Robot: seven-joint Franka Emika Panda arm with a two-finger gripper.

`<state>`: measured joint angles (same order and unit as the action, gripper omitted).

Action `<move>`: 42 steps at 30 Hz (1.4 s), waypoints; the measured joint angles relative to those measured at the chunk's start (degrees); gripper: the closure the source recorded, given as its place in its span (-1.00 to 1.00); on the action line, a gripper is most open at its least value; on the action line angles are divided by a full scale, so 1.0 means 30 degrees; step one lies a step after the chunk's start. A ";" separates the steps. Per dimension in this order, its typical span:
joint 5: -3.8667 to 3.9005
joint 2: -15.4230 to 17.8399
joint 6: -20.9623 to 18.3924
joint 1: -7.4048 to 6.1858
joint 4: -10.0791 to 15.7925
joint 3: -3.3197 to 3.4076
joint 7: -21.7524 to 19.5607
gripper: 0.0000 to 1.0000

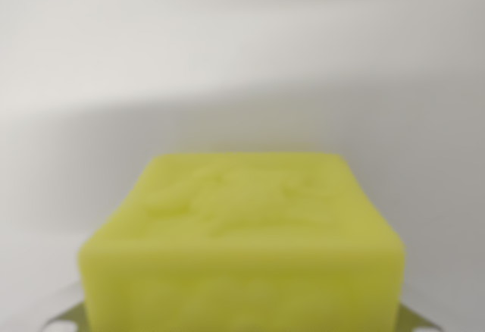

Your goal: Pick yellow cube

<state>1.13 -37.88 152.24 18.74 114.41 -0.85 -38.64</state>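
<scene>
The yellow cube fills the lower middle of the wrist view, very close to the camera and blurred. Its top face and near side face show. Only small metal parts of my gripper are visible, one finger at the cube's lower left corner and another at its lower right. Both press against the cube's sides, so the gripper is shut on the cube. The cube's underside and the fingertips are hidden.
Behind the cube lies a plain white surface with a soft grey shadow band across the middle. Nothing else is in view.
</scene>
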 joint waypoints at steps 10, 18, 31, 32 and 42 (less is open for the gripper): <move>-0.0026 0.0738 -0.0508 0.0000 0.0237 0.0000 0.0022 1.00; -0.0051 0.1318 -0.0934 -0.0001 0.0396 0.0000 0.0039 1.00; -0.0092 0.2237 -0.1650 -0.0006 0.0593 -0.0001 0.0067 1.00; -0.0096 0.2304 -0.1707 -0.0007 0.0607 -0.0001 0.0068 1.00; -0.0125 0.2986 -0.2286 -0.0009 0.0707 -0.0001 0.0087 1.00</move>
<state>0.76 -28.93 145.38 18.71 116.53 -0.85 -38.37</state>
